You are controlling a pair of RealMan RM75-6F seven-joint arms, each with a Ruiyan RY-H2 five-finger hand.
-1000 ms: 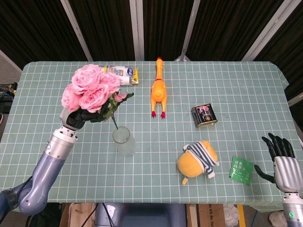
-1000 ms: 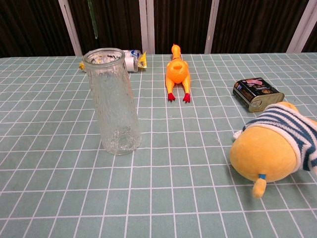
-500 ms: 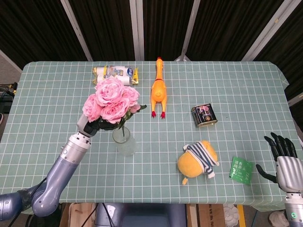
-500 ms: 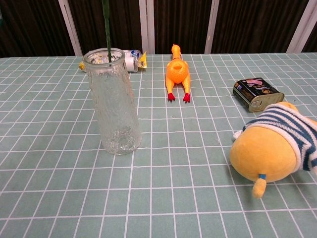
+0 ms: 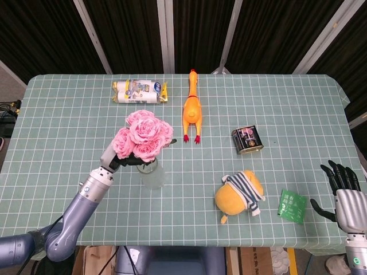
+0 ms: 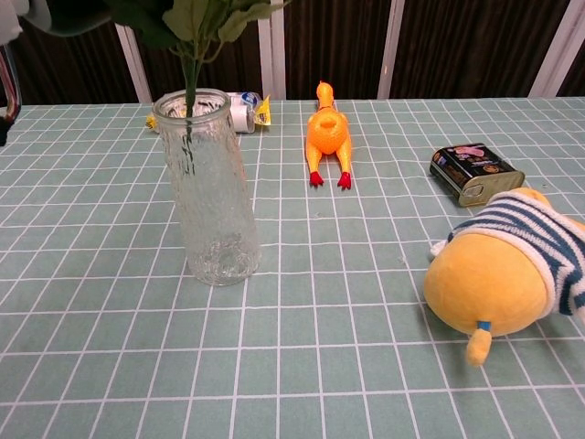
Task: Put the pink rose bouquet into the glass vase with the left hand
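Observation:
The pink rose bouquet [image 5: 143, 135] hangs directly over the glass vase [image 5: 151, 174]. My left hand [image 5: 117, 159] holds it just below the blooms. In the chest view its green stem [image 6: 187, 110] passes through the mouth of the vase [image 6: 208, 192] and reaches partway down inside, with leaves [image 6: 201, 16] above the rim. A bit of the left hand [image 6: 11, 64] shows at the top left edge there. My right hand [image 5: 342, 186] stays at the table's front right corner, fingers spread, holding nothing.
An orange rubber chicken [image 5: 192, 109] lies behind the vase, a snack packet [image 5: 139, 91] at the back left. A small tin [image 5: 248, 140], a yellow plush toy [image 5: 241, 193] and a green sachet [image 5: 292, 206] lie to the right.
The left hand has carried the bouquet right and down from beside the vase to above it. The stem has entered the vase mouth. The right hand has barely moved.

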